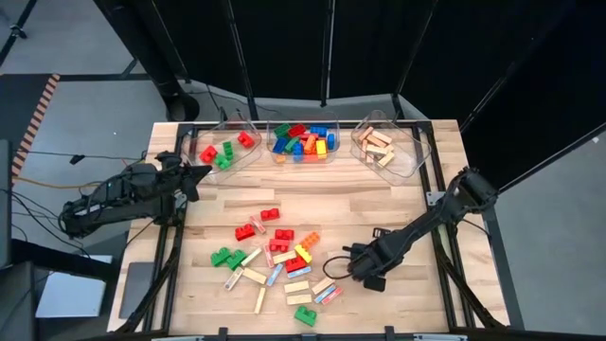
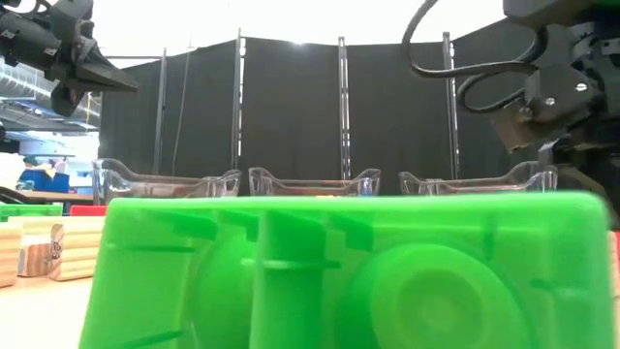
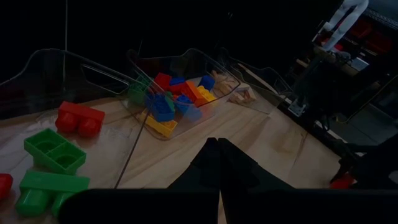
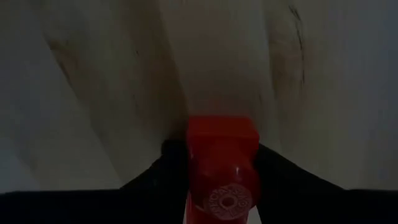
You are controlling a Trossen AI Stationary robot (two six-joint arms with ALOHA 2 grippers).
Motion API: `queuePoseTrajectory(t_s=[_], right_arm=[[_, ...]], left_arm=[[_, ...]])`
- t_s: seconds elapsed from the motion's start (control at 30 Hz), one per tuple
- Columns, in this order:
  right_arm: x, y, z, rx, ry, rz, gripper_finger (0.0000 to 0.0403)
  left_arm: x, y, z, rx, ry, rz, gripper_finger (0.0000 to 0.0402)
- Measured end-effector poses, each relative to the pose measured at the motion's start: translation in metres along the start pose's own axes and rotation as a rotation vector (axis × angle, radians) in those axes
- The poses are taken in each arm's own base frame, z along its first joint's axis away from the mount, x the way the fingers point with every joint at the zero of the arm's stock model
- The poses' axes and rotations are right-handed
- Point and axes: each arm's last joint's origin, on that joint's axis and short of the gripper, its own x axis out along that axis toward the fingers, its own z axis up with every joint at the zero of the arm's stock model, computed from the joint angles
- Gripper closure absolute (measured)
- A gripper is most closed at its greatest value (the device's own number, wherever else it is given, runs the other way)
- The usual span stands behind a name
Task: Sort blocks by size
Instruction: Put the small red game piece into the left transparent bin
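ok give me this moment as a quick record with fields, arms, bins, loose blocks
left gripper: shut, empty, by the left bin
right gripper: closed on a red block, low over the table, right of the pile
left bin: red and green bricks
middle bin: mixed coloured bricks
right bin: tan wooden bars
loose blocks: scattered pile at table centre, unsorted
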Motion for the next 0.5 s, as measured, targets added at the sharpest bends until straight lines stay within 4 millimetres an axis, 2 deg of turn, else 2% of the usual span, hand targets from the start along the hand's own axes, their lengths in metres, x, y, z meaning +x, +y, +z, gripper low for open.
queuePoseTrajectory(t_s=[0.1, 0.27, 0.5], right_arm=[[-0.01, -0.014, 0.013, 0.036, -0.066, 0.002, 0.0256], [-0.031, -0.061, 0.049, 0.151, -0.212, -0.014, 0.0256], [-0.082, -0.145, 0.146, 0.231, -0.646, 0.038, 0.0256]], left_arm=[[0.0, 0.0, 0.0, 0.0, 0.0, 0.0, 0.0399], [0.0, 0.0, 0.0, 0.0, -0.001, 0.0, 0.0399], [0.0, 0.0, 0.0, 0.0, 0.0, 0.0, 0.04]])
